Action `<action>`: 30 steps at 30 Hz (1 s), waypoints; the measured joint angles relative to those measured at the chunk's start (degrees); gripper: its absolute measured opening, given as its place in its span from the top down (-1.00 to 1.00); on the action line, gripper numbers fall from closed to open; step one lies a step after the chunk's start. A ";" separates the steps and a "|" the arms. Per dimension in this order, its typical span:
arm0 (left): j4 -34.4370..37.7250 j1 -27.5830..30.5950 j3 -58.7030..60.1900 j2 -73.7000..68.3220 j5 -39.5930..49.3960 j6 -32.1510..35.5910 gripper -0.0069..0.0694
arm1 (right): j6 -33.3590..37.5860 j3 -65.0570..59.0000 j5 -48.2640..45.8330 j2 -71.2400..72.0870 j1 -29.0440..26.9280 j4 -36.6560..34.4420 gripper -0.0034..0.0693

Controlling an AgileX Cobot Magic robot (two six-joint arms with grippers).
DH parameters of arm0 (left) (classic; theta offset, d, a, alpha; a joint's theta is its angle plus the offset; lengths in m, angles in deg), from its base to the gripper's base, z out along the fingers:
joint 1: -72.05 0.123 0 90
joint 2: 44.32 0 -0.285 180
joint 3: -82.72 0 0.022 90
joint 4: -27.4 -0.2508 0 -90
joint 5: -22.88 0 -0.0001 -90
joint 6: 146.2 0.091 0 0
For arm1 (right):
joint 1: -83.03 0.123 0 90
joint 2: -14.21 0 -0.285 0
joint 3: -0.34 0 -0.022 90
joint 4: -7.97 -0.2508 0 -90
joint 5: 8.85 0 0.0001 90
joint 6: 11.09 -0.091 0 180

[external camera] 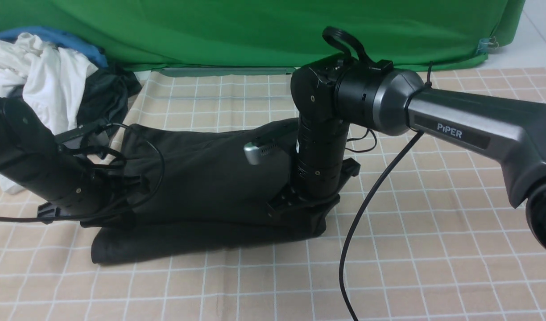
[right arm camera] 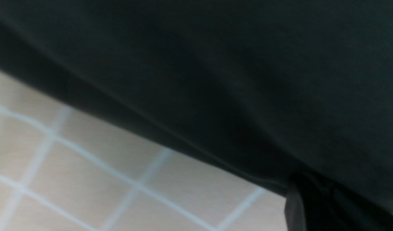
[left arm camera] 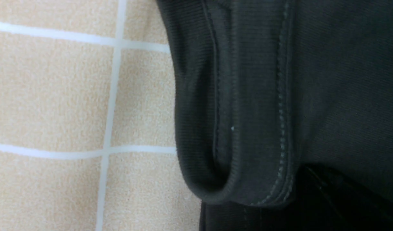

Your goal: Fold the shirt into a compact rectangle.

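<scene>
- The shirt [external camera: 201,187] lies in the middle of the desk [external camera: 433,249], on the checked cloth. It is already folded into a long dark shape, so we think the fold is partly done.
- Our left gripper [external camera: 117,218] is down low at the shirt's 9 o'clock end. It looks pressed together there. We think it pinches the cloth, but our own arm hides the tips, so we cannot be sure.
- In the left wrist view we see a thick rolled edge of the shirt [left arm camera: 235,128] with neat stitching. We think this edge is a good strong place to hold.
- Our right gripper [external camera: 299,214] is down at the shirt's 3 o'clock end. It is pressed together too, and seems to nip the cloth.
- In the right wrist view the shirt [right arm camera: 215,80] fills most of the picture, very close and blurry.
- We hold both ends at once so the cloth stays straight and flat when we lift it for the next fold.
- A heap of other clothes [external camera: 45,76] sits close by the shirt at 10 o'clock, out of our way.
</scene>
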 joint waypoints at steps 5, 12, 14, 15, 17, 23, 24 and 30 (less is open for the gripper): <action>-0.71 0.00 0.15 1.42 1.14 0.48 0.77 | 0.07 -0.62 -0.08 0.89 -0.24 1.36 0.80; -1.73 0.00 0.53 13.59 5.29 1.40 0.77 | 0.42 -0.82 0.28 14.42 -2.48 3.40 0.80; -1.21 0.00 0.86 18.42 5.61 1.73 0.77 | 0.42 -0.82 0.40 19.53 -2.94 3.84 0.80; -0.91 0.00 0.93 20.61 5.66 2.00 0.77 | 0.42 -0.82 0.46 22.83 -3.01 4.16 0.80; 0.20 0.00 1.22 27.33 5.69 3.08 0.77 | 0.42 -0.82 0.65 30.25 -3.06 5.31 0.80; 1.08 0.00 3.14 42.71 3.12 4.11 0.77 | 0.42 -1.26 4.55 48.53 -3.06 8.57 0.80; 1.14 0.00 3.41 44.48 2.57 4.11 0.77 | 0.42 -1.90 5.57 51.34 -3.06 9.01 0.80; 1.19 0.00 5.50 53.34 2.30 4.11 0.77 | 0.46 -13.30 16.74 66.34 -3.06 11.83 0.80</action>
